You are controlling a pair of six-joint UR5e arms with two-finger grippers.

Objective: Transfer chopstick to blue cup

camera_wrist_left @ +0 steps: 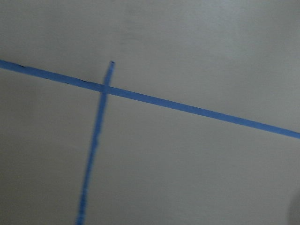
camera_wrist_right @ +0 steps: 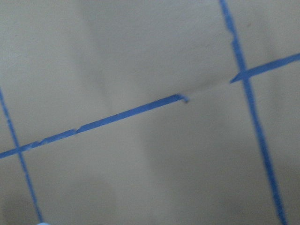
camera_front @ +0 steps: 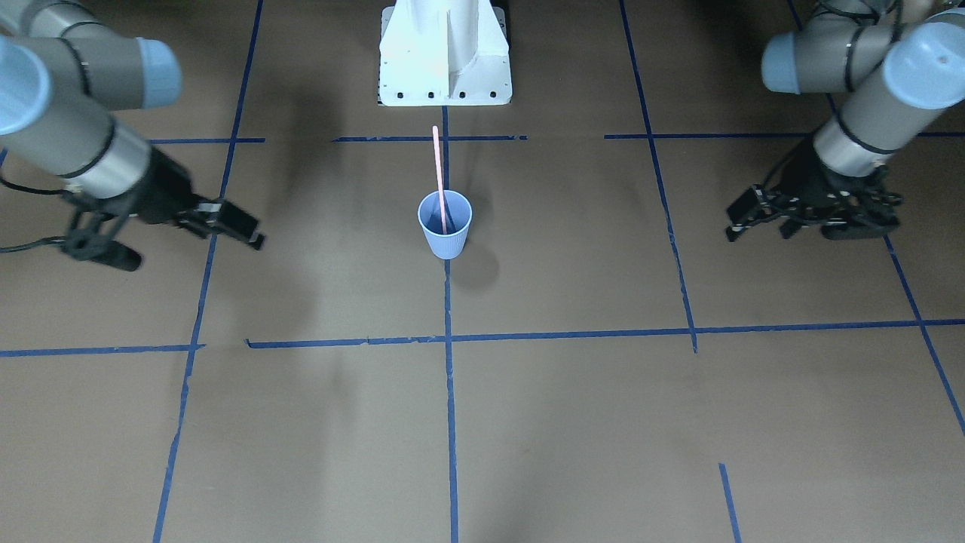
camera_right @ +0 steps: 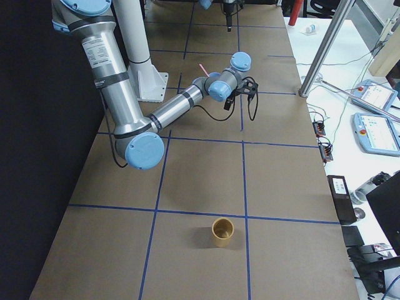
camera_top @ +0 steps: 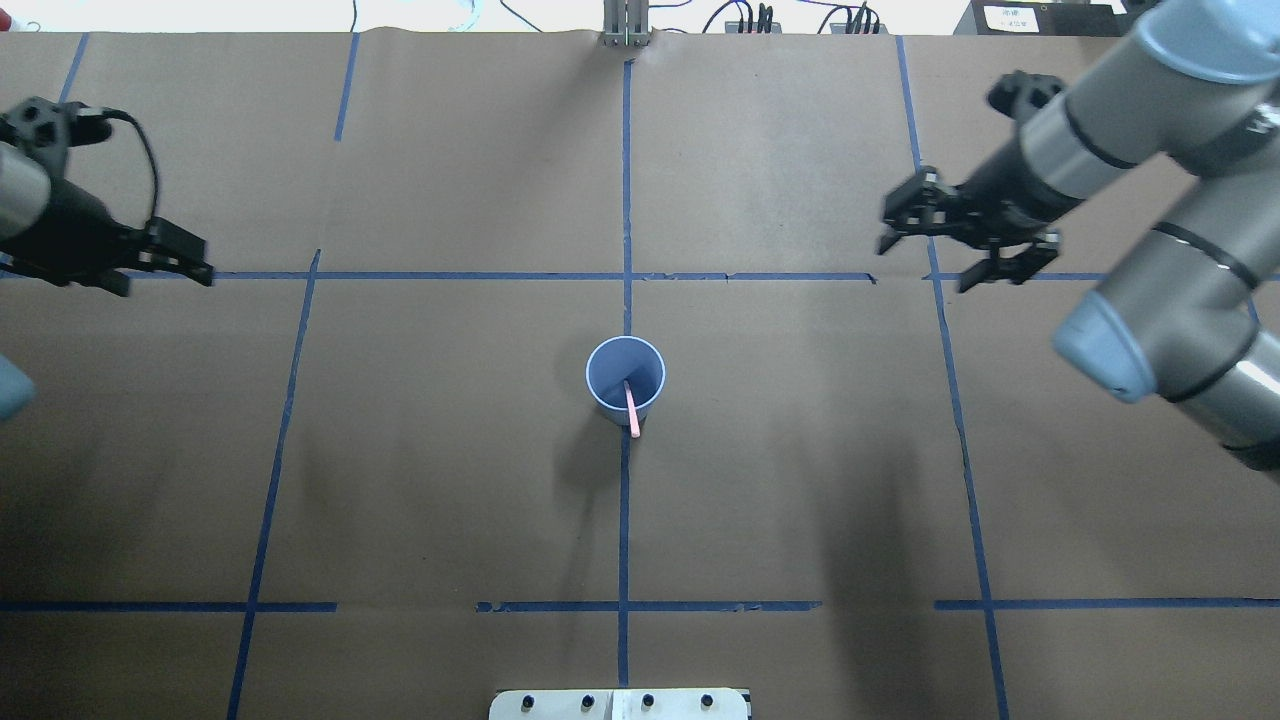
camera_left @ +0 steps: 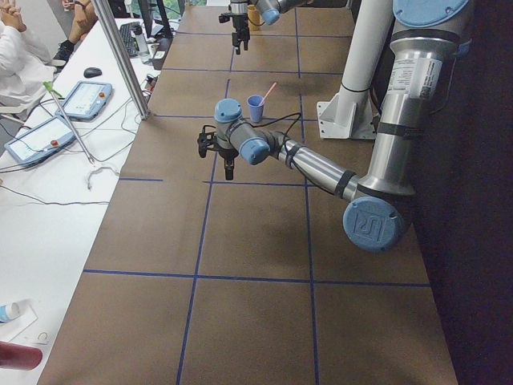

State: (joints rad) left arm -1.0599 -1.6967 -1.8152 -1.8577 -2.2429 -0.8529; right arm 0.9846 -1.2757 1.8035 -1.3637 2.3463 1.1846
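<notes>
The blue cup (camera_front: 446, 240) stands upright at the table's middle, on the centre tape line; it also shows in the overhead view (camera_top: 612, 362). One pale pink chopstick (camera_front: 437, 162) stands inside it, leaning over the rim toward the robot's base (camera_top: 633, 418). My left gripper (camera_front: 758, 230) hangs open and empty far to the cup's side (camera_top: 200, 265). My right gripper (camera_top: 925, 262) is open and empty on the other side, also far from the cup (camera_front: 252, 235). Both wrist views show only brown paper and blue tape.
The robot's white base (camera_front: 445, 60) stands behind the cup. A brown cup (camera_right: 222, 232) stands near the table's end on my right. Operators' gear lies on the white bench (camera_left: 48, 136) beyond the far edge.
</notes>
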